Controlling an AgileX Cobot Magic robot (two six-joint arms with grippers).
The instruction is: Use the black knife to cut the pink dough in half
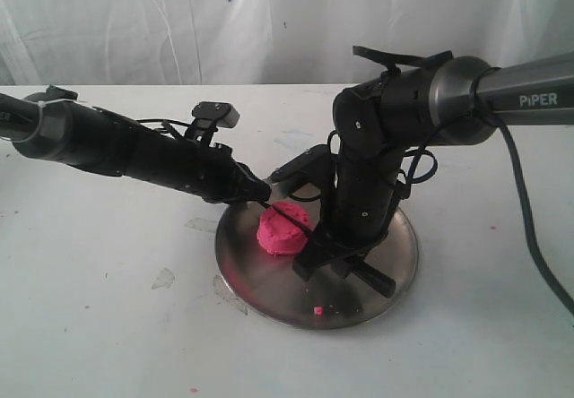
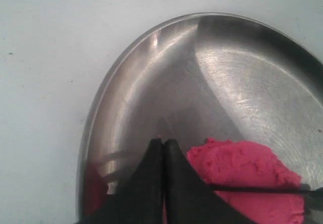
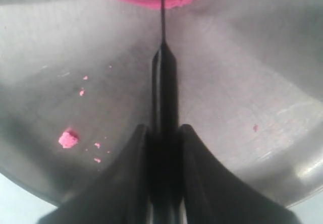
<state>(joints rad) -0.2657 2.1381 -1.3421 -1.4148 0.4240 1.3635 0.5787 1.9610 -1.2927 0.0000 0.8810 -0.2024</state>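
The right gripper point(image 3: 164, 133) was clamped on the handle of the black knife point(image 3: 165, 77), its thin blade lying across the pink dough point(image 1: 282, 230) near the middle of the steel plate point(image 1: 395, 277). The left gripper point(image 2: 162, 151) was pinched shut on nothing, just beside the lump. The dough looked soft and tacky (crumbs point(image 3: 67, 138) dotted the plate), likely yielding to light pressure; the stiff handle seemed the right hold.

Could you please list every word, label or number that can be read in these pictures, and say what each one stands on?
"PiPER": white lettering on the grey tube of the right arm, seen in the exterior view.
Nothing else can be read: the steel plate, the pink dough and the black knife show no writing in any view.
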